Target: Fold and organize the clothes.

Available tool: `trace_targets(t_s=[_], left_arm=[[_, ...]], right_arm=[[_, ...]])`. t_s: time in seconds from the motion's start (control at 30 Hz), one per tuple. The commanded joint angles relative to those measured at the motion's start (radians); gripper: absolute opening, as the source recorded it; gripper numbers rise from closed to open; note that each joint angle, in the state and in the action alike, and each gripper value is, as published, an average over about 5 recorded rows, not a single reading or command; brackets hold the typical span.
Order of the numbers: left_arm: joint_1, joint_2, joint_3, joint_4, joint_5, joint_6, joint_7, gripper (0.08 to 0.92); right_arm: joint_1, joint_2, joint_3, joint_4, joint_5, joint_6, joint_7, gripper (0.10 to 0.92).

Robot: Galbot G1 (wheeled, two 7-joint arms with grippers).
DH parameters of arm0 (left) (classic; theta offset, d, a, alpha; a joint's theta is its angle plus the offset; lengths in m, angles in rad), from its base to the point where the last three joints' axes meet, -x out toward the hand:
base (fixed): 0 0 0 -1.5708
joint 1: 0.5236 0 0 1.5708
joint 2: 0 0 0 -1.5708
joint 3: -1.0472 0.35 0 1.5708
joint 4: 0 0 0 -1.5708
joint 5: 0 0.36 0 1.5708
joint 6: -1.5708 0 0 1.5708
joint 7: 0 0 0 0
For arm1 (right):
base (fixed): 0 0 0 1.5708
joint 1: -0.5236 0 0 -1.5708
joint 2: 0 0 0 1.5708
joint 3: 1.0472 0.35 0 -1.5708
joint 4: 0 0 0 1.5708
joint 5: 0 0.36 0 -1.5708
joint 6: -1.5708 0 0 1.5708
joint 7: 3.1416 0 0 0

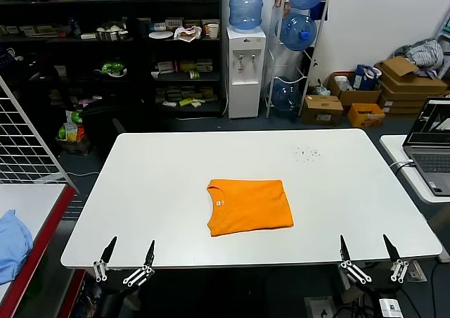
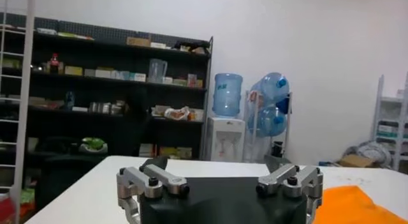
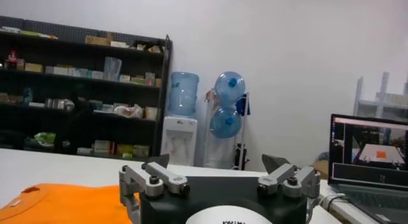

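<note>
The bright orange T-shirt [image 1: 249,205] lies folded into a neat rectangle at the middle of the white table [image 1: 162,184], neck label up near its far left corner. It also shows in the left wrist view [image 2: 350,205] and the right wrist view [image 3: 64,203]. My left gripper [image 1: 129,250] is open and empty at the table's near left edge. My right gripper [image 1: 367,247] is open and empty at the near right edge. Both are well clear of the shirt.
A light blue cloth [image 1: 13,244] lies on a side table at the far left. A laptop [image 1: 430,145] stands on a side table to the right. Shelves, a water dispenser [image 1: 246,68] and cardboard boxes stand behind the table.
</note>
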Motion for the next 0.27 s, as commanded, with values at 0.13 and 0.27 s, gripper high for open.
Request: trace_targets(t_s=[0.13,0.27], left_arm=[[0.037,-0.012,-0.025,-0.012,0.003,-0.011,0.009,0.921],[0.041,-0.013,-0.027,-0.013,0.004,-0.011,0.009,0.921]], right_arm=[[-0.015,0.026,0.003,0.002,-0.013,0.030,-0.014,0.921],[-0.016,0.025,0.003,0.002,-0.014,0.030,-0.016,0.921]])
